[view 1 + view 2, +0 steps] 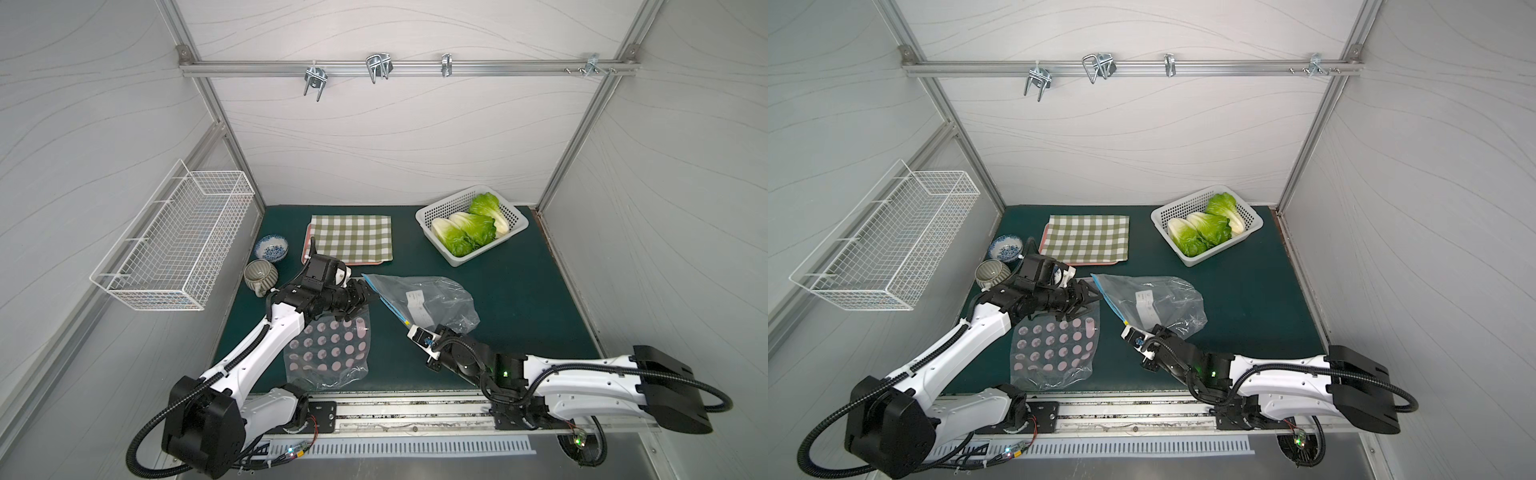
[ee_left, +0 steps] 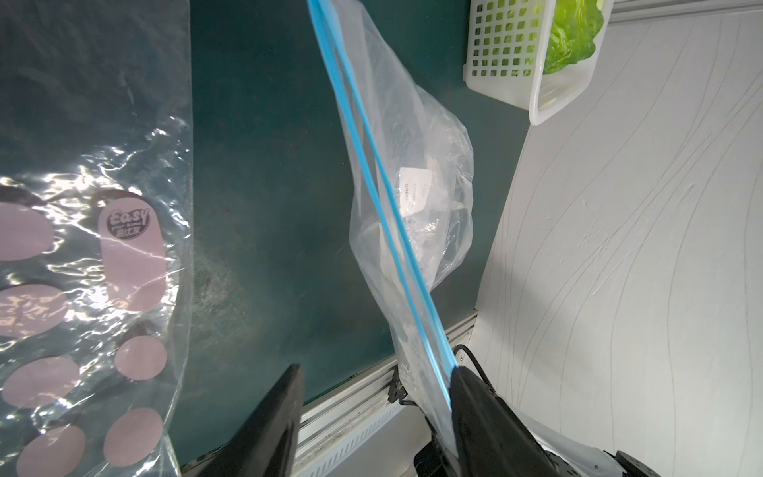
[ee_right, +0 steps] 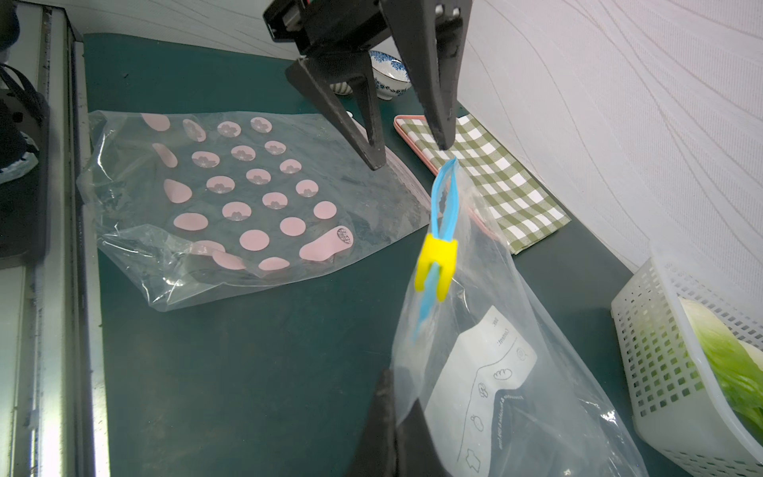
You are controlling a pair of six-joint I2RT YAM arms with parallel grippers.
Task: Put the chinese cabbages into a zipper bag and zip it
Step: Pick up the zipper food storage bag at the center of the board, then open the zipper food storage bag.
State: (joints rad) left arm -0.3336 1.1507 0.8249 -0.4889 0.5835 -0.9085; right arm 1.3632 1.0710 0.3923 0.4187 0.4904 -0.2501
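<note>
Clear plastic zipper bag [image 1: 436,297] at mid-table, blue zip strips parted beyond the yellow slider [image 3: 437,264]. Right gripper [image 3: 388,413] is clenched on the bag's 6 o'clock corner. Left gripper [image 2: 376,369] is at the 10 o'clock corner, fingers spread (one fingertip right at the blue strip). Three cabbages [image 1: 469,228] lie in the white basket [image 1: 428,212] at 1 o'clock.

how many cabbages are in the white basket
3 cabbages, lying side by side in the white basket: one nearest the arms, one in the middle, one at the far end. None appears to be hidden underneath.
</note>
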